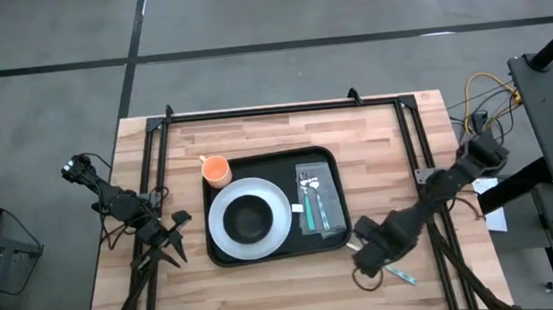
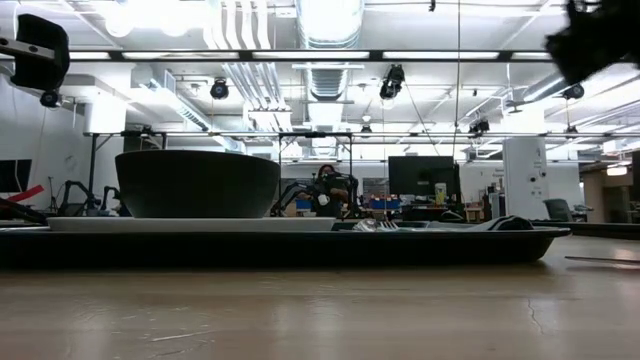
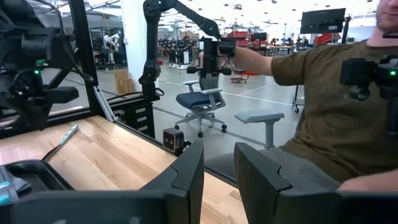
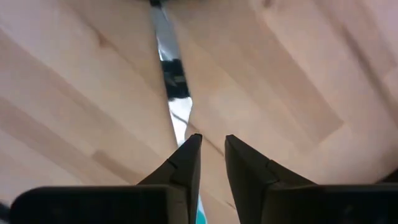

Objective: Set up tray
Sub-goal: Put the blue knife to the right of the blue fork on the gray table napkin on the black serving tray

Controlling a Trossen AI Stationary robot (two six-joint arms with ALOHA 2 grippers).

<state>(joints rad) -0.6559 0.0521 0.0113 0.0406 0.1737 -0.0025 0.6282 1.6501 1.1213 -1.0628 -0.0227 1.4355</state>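
The black tray (image 1: 329,160) (image 2: 300,246) lies mid-table. It carries a white plate (image 1: 226,242) with a dark bowl (image 1: 250,218) (image 2: 197,183), an orange cup (image 1: 215,168), and teal-handled cutlery (image 1: 313,204) on a dark napkin. A further teal-handled utensil (image 1: 402,276) lies flat on the wood off the tray's near right corner. My right gripper (image 1: 370,258) (image 4: 212,144) hovers over this utensil (image 4: 169,62), pointing down, fingers slightly apart above the blade. My left gripper (image 1: 172,242) (image 3: 217,158) waits left of the tray, open.
A black metal frame (image 1: 273,109) runs around the table's far and side edges. Bare wood (image 1: 299,294) lies along the near edge, between tray and table edge. A person in an olive shirt (image 3: 336,106) sits beyond the table's near edge, with cables (image 1: 480,97) by the right side.
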